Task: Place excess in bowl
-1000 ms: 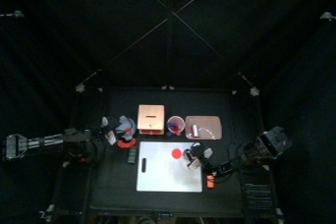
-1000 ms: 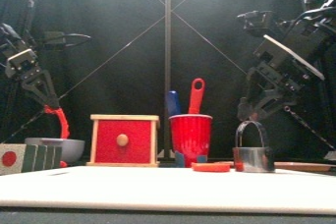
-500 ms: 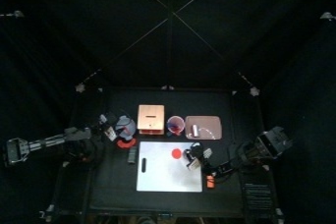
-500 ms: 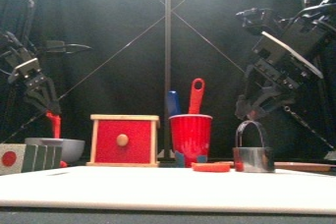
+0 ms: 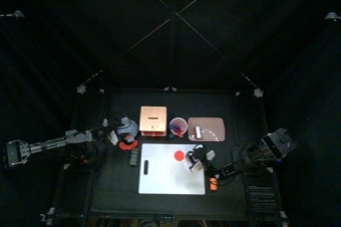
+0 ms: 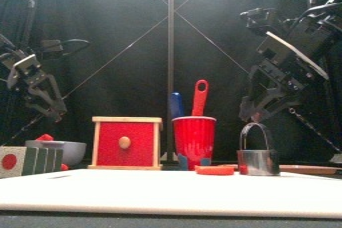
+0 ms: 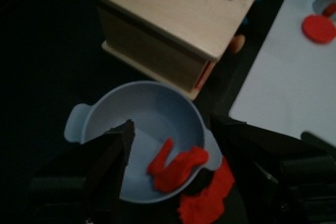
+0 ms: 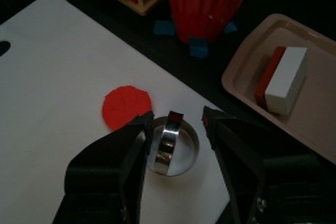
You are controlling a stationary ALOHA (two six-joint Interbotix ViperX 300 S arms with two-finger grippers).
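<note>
At the surface's left edge, the left claw (image 7: 168,159) hangs wide open and empty above the bowl (image 7: 138,120), which sits just beside the tan box (image 7: 184,17). Red scraps of soft dough (image 7: 178,164) lie inside the bowl, and more red lies on the table beside it. The bowl looks light, stiff and smooth, likely to slide if nudged; its small side tab or its rim seems the place to take hold, while the dough would squash and cling under a pinch. Toward the middle of the surface stand a red cup (image 6: 194,137) with tools in it and the white mat (image 5: 173,168). Near the right edge, the right claw (image 8: 174,135) hangs open above a round metal cutter (image 8: 175,151) on the mat, beside a flat red disc (image 8: 128,103). From the front the bowl is half hidden behind a small dark block, and from overhead the arm covers much of it. How much dough is left outside the bowl cannot be told.
</note>
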